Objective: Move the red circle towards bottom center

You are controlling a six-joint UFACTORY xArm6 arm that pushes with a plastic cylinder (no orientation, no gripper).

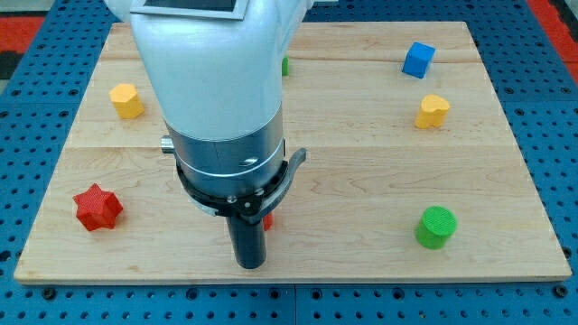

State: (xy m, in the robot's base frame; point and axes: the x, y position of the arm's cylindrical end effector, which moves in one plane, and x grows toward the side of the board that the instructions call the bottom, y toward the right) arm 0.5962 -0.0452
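Observation:
The red circle (pixel 268 219) is almost wholly hidden behind my arm; only a sliver of red shows just right of the rod, near the view's bottom centre. My tip (pixel 250 264) is at the bottom of the dark rod, just below and left of that red sliver, close to the board's bottom edge. Whether the tip touches the red circle cannot be told. The white and grey arm body covers the middle of the board.
A red star (pixel 97 207) lies at the left. A yellow block (pixel 127 100) is at the upper left. A blue cube (pixel 417 60) and a yellow heart (pixel 433 111) are at the upper right. A green cylinder (pixel 436 227) is at the lower right. A green sliver (pixel 285 65) peeks behind the arm.

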